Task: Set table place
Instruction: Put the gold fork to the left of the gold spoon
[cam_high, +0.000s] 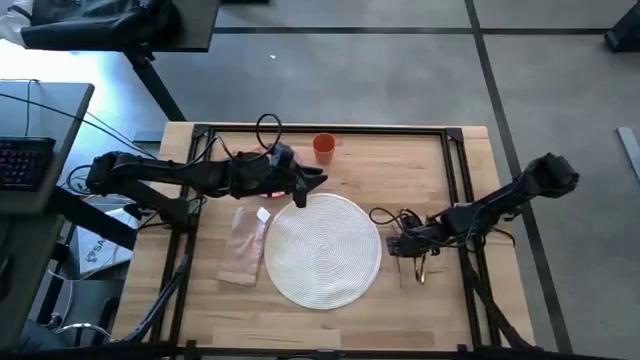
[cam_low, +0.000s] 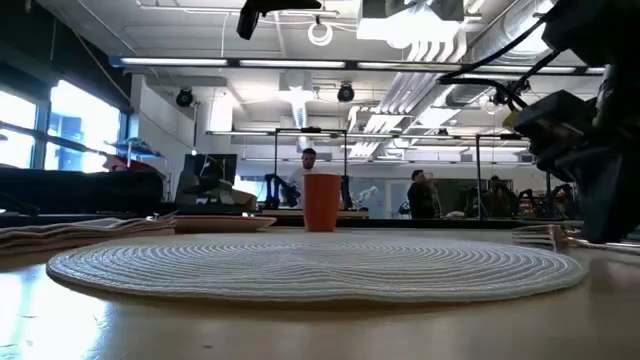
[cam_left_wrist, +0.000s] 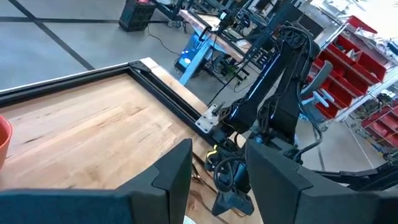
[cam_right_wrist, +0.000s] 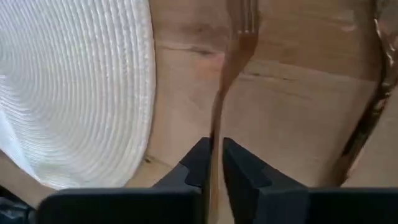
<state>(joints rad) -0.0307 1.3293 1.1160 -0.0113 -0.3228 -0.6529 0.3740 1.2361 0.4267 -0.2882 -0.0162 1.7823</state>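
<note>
The right gripper (cam_right_wrist: 213, 163) is clamped on a copper fork (cam_right_wrist: 231, 62) just beside the white placemat (cam_high: 322, 249) on the counter (cam_high: 400, 170). The left gripper (cam_high: 310, 186), jaws apart, hovers at the placemat's far edge, near the orange cup (cam_high: 324, 147).

**A workshop room around us**

We see a grey floor (cam_high: 380, 70) crossed by dark seams, and a grey desk (cam_high: 40, 110) carrying a keyboard (cam_high: 22, 160). Bright windows (cam_low: 60, 125) light one side, and strip lights (cam_low: 300, 62) and pipes (cam_low: 440, 95) run overhead. Red storage bins (cam_left_wrist: 360, 59) line a shelf. People (cam_low: 420, 195) stand far back.
</note>
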